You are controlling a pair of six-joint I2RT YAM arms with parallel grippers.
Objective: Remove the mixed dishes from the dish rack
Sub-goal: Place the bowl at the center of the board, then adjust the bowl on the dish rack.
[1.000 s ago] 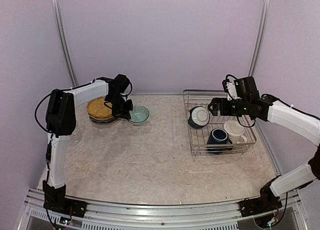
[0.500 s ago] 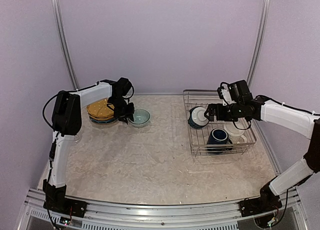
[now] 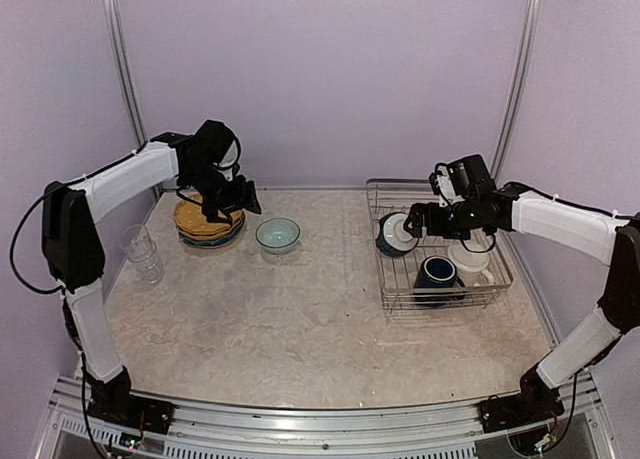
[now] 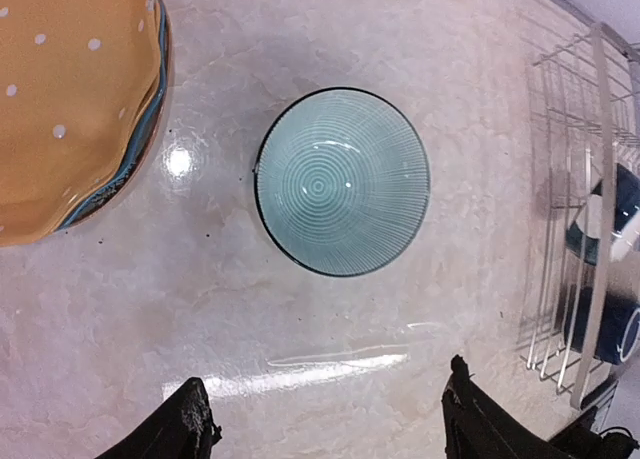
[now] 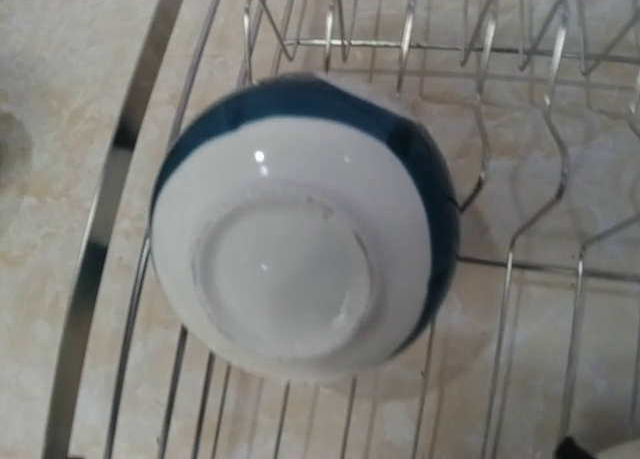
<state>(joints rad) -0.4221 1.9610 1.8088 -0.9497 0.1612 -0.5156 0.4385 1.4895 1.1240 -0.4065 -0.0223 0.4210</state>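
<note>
A pale teal ribbed bowl [image 3: 277,234] [image 4: 342,181] sits upright on the table, touched by nothing. Left of it is a stack of plates [image 3: 205,220] [image 4: 70,99] with a yellow dotted one on top. My left gripper [image 3: 232,201] [image 4: 325,414] hangs open above the table between plates and bowl, nothing between its fingers. In the dish rack [image 3: 440,297] [image 5: 110,179] a dark teal bowl [image 3: 397,232] [image 5: 290,269] rests tilted, its white base facing my right wrist camera. My right gripper [image 3: 418,219] hovers open close to that bowl. A navy mug [image 3: 437,272] and a cream mug [image 3: 468,257] also sit in the rack.
Clear glasses [image 3: 140,251] stand at the table's left edge near the left arm. The rack's upright tines [image 5: 480,39] rise behind and beside the dark bowl. Purple walls and metal posts close in the back and sides.
My left gripper has opened, let go of the pale teal bowl and lifted up and to the left. My right gripper has moved left and closer to the dark teal bowl.
</note>
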